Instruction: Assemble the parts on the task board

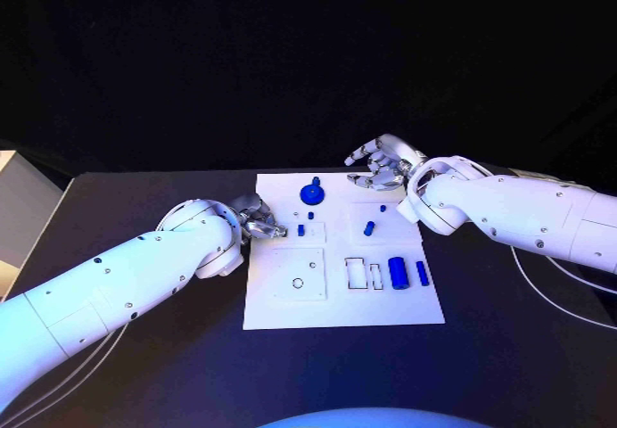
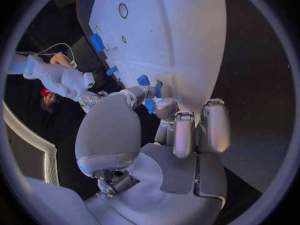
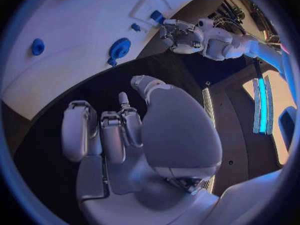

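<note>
The white task board lies in the middle of the black table. A blue round knob and several small blue parts stand on its far half, and two blue cylinders lie at its right edge. My left hand is at the board's left edge. In the left wrist view its thumb and one fingertip close around a small blue part, with the other fingers curled in. My right hand hovers past the board's far right corner, fingers loosely apart and holding nothing.
The near half of the board has outlined recesses and a round hole. Bare black table surrounds the board on all sides. A pale box stands off the table's far left edge.
</note>
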Controlling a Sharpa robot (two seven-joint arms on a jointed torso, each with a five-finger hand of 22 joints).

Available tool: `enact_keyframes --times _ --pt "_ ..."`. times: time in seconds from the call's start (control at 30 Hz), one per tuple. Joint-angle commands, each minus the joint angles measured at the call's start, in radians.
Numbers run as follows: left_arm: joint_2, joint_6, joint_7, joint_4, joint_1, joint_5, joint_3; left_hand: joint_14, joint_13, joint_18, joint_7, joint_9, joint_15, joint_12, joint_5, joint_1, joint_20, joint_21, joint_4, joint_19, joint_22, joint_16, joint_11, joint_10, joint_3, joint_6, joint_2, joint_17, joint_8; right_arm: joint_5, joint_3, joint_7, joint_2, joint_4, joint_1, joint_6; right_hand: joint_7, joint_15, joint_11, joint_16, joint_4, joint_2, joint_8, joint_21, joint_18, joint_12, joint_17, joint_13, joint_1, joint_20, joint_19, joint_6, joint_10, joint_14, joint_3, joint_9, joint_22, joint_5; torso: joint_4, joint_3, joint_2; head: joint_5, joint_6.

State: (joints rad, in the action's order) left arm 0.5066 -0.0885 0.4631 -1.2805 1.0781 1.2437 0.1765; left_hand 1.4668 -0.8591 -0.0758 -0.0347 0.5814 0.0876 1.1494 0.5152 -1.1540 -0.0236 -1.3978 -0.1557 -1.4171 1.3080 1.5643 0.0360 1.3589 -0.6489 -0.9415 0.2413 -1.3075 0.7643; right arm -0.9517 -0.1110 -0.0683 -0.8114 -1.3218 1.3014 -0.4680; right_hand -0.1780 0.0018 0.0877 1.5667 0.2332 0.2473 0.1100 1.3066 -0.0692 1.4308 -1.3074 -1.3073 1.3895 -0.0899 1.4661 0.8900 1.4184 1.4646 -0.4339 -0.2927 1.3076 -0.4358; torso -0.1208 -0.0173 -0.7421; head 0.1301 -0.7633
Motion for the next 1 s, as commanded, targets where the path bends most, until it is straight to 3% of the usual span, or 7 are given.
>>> enact_keyframes --times 0.03,0.3,1.0 --pt "-0.007 0.023 0.003 -0.002 -0.007 -0.015 -0.006 0.104 -0.001 0.012 0.002 0.0 -0.003 0.004 -0.006 -0.001 -0.003 0.001 0.113 -0.001 0.005 0.006 0.003 0.009 -0.119 -0.008 -0.009 -0.263 0.008 -0.002 0.0 -0.01 0.0 -0.001 -0.001 0.009 0.002 0.002 -0.001 0.004 -0.001 0.001 -0.007 0.005 0.01 0.004 -0.263 -0.124 -0.007 -0.007 0.04 0.007 0.008 0.106 -0.005 0.001 0.035 -0.005 0.0002 -0.0002 0.0 0.0 0.0" --pt "-0.007 0.02 0.0 -0.002 -0.007 -0.031 -0.006 0.104 0.007 0.01 0.014 -0.003 0.003 -0.005 -0.013 0.056 0.001 0.007 0.061 0.003 -0.001 0.006 0.01 0.004 -0.044 -0.007 0.003 -0.263 0.01 -0.002 0.0 -0.011 0.0 -0.001 -0.001 0.009 0.002 0.002 -0.001 0.004 -0.001 0.001 -0.007 0.005 0.01 0.004 -0.263 -0.124 -0.007 -0.007 0.04 0.007 0.008 0.106 -0.005 0.001 0.035 -0.005 -0.0004 -0.0002 0.0 -0.001 0.001" --pt "-0.009 0.013 0.004 0.003 -0.007 -0.036 -0.006 0.104 0.005 0.01 0.017 -0.017 0.006 -0.006 -0.025 0.076 0.005 0.011 -0.001 0.003 -0.002 0.006 0.013 -0.001 0.077 -0.021 0.004 -0.263 0.003 -0.001 0.0 -0.011 0.001 0.0 -0.001 0.009 0.002 0.002 -0.001 0.004 -0.001 0.001 -0.007 0.005 0.01 0.004 -0.263 -0.124 -0.007 -0.007 0.04 0.007 0.008 0.106 -0.005 0.001 0.035 -0.005 0.0002 0.0001 0.0 -0.001 -0.001"
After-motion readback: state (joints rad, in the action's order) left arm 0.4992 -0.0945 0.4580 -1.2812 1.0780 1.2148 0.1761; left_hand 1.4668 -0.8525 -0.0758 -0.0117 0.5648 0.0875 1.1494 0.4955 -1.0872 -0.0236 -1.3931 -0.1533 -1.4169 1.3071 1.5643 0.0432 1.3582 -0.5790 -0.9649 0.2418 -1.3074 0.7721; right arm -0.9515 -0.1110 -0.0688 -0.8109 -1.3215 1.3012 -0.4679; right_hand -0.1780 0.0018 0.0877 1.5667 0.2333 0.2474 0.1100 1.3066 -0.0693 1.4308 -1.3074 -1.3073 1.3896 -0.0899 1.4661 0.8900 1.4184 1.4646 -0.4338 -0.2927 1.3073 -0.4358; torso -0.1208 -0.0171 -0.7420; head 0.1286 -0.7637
